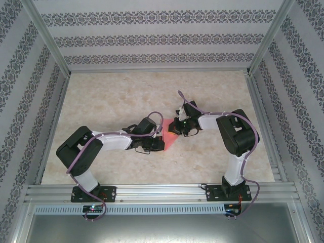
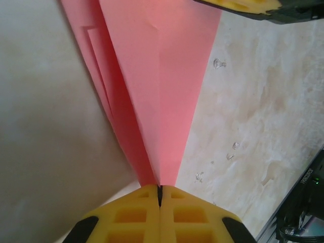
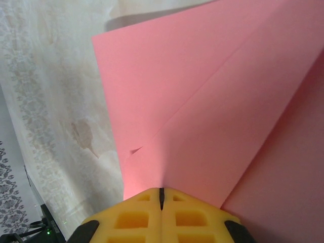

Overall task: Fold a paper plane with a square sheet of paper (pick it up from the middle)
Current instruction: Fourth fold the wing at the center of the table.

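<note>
Clamping the thin pink-red creased paper sheet (image 2: 162, 91) between them, left pincer (image 2: 159, 188) and right pincer (image 3: 161, 191) both grip it, its long axis running straight ahead of the left one only

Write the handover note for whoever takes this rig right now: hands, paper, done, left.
Left hand: shut, pinching the narrow tip of the pink paper.
Right hand: shut on the paper's wider end.
Paper: between both hands over the middle of the table.
Done: folded into a tapering, layered dart with creases.
Left: check whether the wings need folding, then release; probably near the end.
</note>
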